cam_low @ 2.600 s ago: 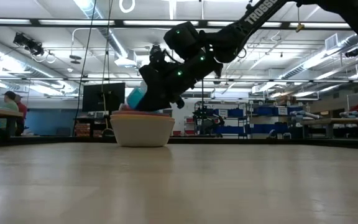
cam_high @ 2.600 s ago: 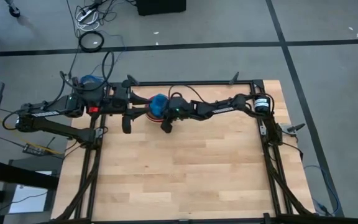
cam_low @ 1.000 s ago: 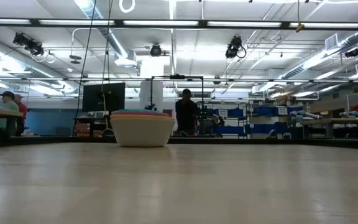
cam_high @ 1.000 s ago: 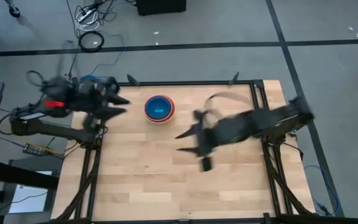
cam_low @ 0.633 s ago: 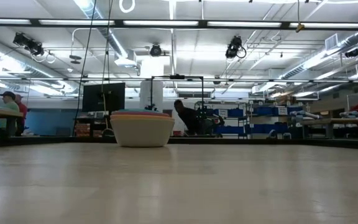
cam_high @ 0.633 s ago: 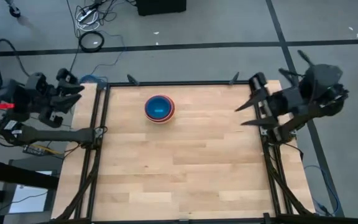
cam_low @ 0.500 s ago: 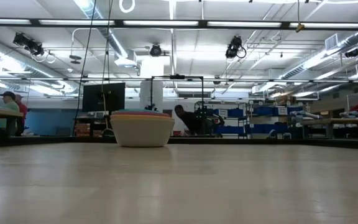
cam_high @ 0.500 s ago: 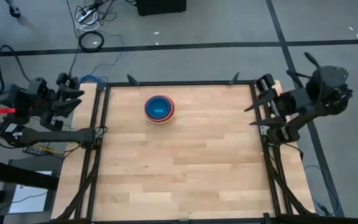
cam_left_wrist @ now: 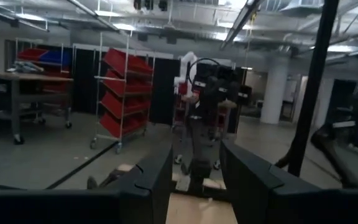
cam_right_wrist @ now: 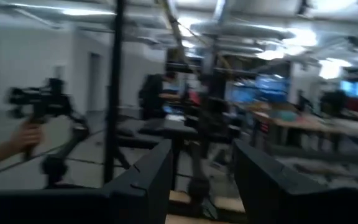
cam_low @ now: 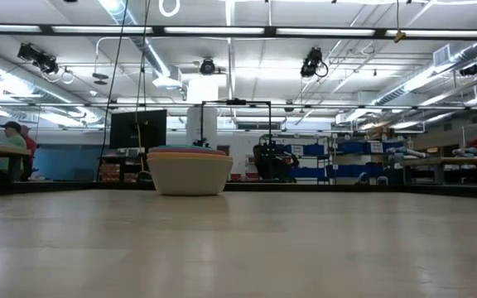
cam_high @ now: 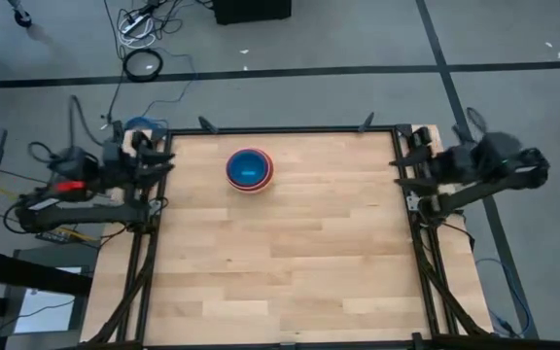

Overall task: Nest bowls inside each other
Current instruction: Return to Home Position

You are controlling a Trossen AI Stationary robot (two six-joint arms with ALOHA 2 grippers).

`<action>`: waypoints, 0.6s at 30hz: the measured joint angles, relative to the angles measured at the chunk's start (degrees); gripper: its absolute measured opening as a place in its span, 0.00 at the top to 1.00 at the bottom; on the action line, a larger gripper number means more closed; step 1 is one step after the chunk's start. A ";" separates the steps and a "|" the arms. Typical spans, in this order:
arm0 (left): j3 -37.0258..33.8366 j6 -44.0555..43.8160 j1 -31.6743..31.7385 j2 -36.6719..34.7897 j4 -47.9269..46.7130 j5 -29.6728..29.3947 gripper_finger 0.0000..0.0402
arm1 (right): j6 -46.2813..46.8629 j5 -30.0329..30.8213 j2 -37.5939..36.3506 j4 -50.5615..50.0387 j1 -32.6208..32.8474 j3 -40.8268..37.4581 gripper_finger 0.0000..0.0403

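Observation:
The bowls [cam_high: 249,169] stand nested in one stack on the far part of the table, left of its middle. The blue one lies innermost and a red-orange rim shows around it. In the low view the stack [cam_low: 190,171] rests on the pale grey outer bowl's base, with coloured rims just above its edge. My left gripper [cam_high: 161,156] hangs open at the table's left edge, pointing level across the table. My right gripper [cam_high: 401,167] hangs open at the right edge, facing it. Nothing lies between the fingers in the left wrist view [cam_left_wrist: 194,180] or the right wrist view [cam_right_wrist: 204,180].
A black frame [cam_high: 280,129] runs along the table's far edge and down both sides. Bare wood [cam_high: 280,253] spreads over the middle and near part. People and racks show in the room behind; a person's hand [cam_right_wrist: 17,142] holds a device far off.
My right gripper has swung from the table's middle back to the right edge and tipped up to level. My left gripper has pulled away from the bowls, out past the left edge, and has come back to that edge. The stack of bowls has stayed put.

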 joint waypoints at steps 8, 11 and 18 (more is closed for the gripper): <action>-11.15 3.28 0.02 -0.04 9.67 -0.44 0.64 | 6.98 -9.36 -0.48 18.60 -12.76 -18.21 0.62; -11.94 4.43 0.04 -0.97 9.54 -0.96 0.64 | 8.22 -15.13 0.59 20.47 -17.64 -21.30 0.61; -14.34 2.06 0.04 -11.66 0.27 -2.15 0.64 | 9.42 -20.90 -2.28 22.01 -21.16 -24.36 0.62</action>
